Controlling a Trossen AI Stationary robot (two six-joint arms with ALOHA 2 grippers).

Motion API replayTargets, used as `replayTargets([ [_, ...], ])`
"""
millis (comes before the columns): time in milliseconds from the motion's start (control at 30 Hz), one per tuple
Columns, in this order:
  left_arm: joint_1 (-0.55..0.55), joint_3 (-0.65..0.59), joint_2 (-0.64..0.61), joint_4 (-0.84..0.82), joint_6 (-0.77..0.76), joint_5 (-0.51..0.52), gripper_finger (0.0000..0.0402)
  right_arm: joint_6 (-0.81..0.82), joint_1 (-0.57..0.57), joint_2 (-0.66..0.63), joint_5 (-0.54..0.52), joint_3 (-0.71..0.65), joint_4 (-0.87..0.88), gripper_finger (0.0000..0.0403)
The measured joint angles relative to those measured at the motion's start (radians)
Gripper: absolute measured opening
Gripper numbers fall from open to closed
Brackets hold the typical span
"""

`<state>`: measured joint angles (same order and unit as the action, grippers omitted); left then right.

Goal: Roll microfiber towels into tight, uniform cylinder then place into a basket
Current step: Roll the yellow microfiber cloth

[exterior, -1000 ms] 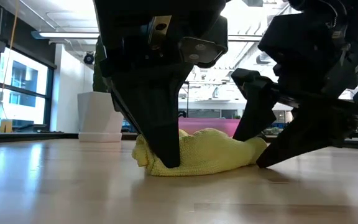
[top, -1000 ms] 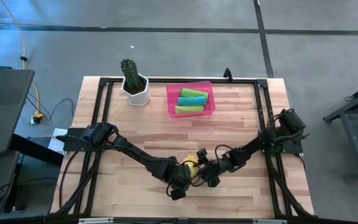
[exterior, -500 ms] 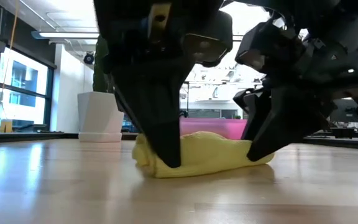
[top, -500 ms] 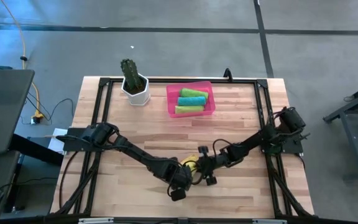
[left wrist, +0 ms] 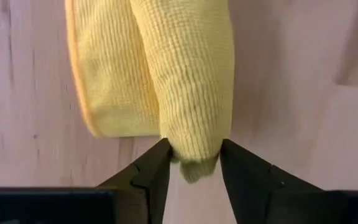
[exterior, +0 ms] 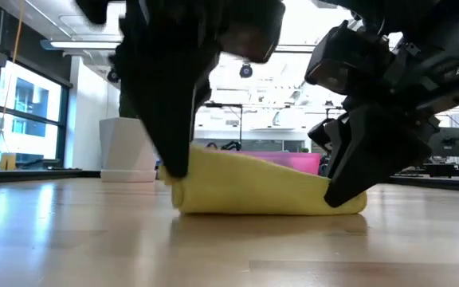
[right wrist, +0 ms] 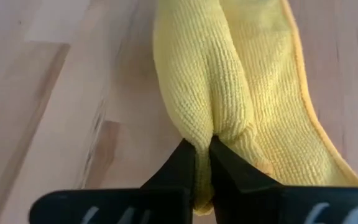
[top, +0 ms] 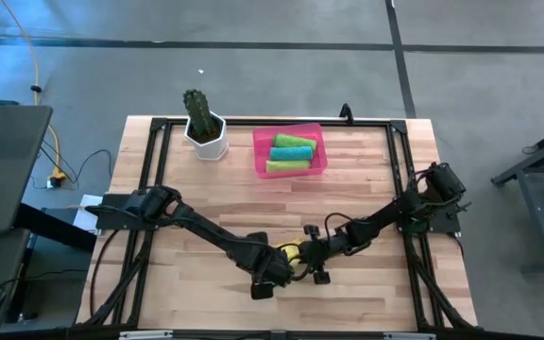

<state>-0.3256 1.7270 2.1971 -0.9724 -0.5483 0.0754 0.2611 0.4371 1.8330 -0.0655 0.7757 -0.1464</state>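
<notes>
We see the yellow ribbed microfiber towel (exterior: 265, 185), half-rolled, lying on the wood counter (top: 206, 189) near its front edge, btwn both arms. Left pincer (left wrist: 194, 163) fingers apart, straddling one roll end; right pincer (right wrist: 202, 163) pinched tight on the other end.

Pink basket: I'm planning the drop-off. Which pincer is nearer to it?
Right, slightly. The right pincer pinches the yellow towel below the pink basket; the left pincer sits at the towel's other end, farther away.
</notes>
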Motion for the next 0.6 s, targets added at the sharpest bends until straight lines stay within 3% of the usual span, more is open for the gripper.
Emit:
replayTargets([
  [333,-0.048,0.056,-0.002,0.038,0.133,0.102,0.0131,0.357,0.002,-0.001,0.009,0.0,0.0,0.0013],
  [600,-0.1,0.08,-0.004,-0.012,0.134,0.332,0.0131,0.537,0.001,-0.001,0.013,0.0,-0.001,0.0014],
])
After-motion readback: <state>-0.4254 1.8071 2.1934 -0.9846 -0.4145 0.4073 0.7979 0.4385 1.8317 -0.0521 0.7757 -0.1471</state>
